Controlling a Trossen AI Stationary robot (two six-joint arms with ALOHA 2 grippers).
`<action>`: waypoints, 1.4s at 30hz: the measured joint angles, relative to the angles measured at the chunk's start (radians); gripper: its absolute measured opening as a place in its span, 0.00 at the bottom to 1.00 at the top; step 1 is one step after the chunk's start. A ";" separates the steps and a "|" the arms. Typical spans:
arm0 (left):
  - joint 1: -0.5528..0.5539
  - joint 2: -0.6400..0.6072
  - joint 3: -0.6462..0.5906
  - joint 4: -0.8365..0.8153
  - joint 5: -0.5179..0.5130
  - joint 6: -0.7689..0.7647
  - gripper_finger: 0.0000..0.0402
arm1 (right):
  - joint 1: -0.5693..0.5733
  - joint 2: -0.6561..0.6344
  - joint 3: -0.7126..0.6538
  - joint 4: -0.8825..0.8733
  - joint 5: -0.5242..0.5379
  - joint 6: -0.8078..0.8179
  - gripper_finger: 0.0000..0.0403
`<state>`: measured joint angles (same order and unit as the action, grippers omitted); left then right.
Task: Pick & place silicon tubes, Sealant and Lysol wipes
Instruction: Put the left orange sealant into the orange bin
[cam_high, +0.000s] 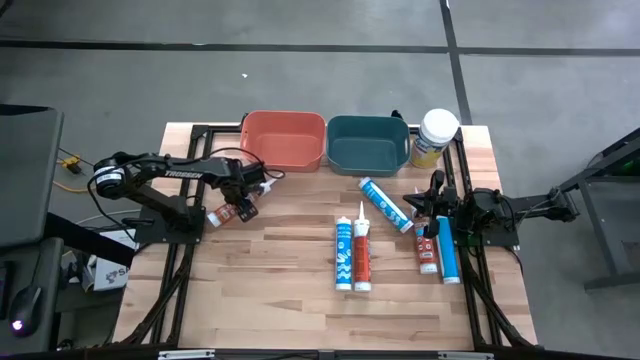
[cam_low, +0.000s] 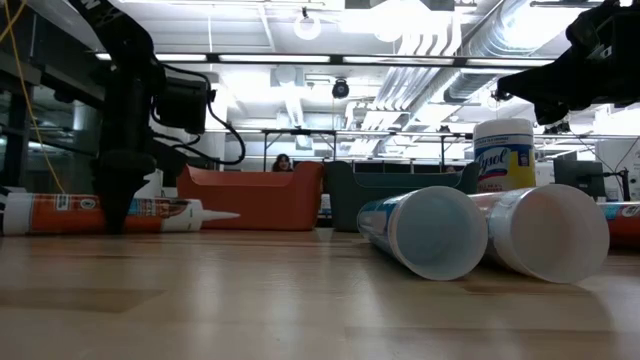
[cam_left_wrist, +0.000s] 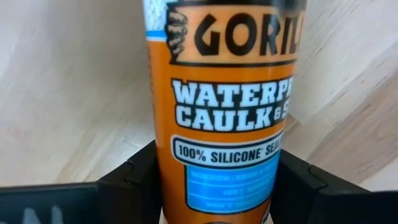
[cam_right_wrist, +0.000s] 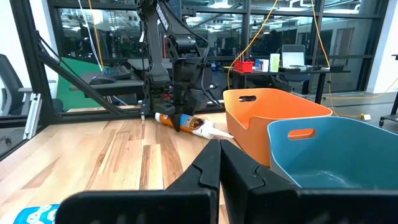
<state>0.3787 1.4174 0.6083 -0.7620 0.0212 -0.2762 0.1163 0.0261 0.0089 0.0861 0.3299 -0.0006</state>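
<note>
An orange caulk tube (cam_high: 232, 208) lies on the table at the left, its white nozzle (cam_high: 266, 185) pointing toward the orange bin (cam_high: 285, 140). My left gripper (cam_high: 240, 203) stands over it and is part open around its barrel. The Lysol wipes canister (cam_high: 437, 135), with a white lid and yellow label, stands upright at the far right beside the teal bin (cam_high: 367, 143). My right gripper (cam_high: 432, 195) hovers shut and empty near the right edge, its fingers together in the right wrist view (cam_right_wrist: 219, 152). My left gripper has the orange tube's barrel (cam_left_wrist: 224, 155) between its two fingers (cam_left_wrist: 134, 183), one on each long side, about midway along. The fingers come from above, pointing down, and lie across the tube. The tube lies flat on the table (cam_low: 60, 213).
Several more tubes lie on the table: a blue and white one (cam_high: 385, 203) below the teal bin, a blue one (cam_high: 343, 253) and a red one (cam_high: 361, 250) side by side at the middle, and two (cam_high: 437, 252) under my right arm. A person sits in the room beyond (cam_low: 283, 162).
</note>
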 joint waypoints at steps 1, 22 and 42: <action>-0.001 0.000 0.000 0.002 0.000 -0.005 0.49 | 0.000 0.000 0.000 0.000 0.000 0.000 0.00; -0.076 -0.016 0.009 0.011 0.014 -0.044 0.48 | 0.000 0.000 0.000 0.000 0.000 0.000 0.00; -0.220 -0.153 0.043 0.156 0.122 -0.021 0.46 | 0.000 0.000 0.000 0.000 0.000 0.000 0.00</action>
<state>0.1592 1.2647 0.6513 -0.6058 0.1428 -0.2968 0.1162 0.0257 0.0086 0.0862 0.3302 -0.0006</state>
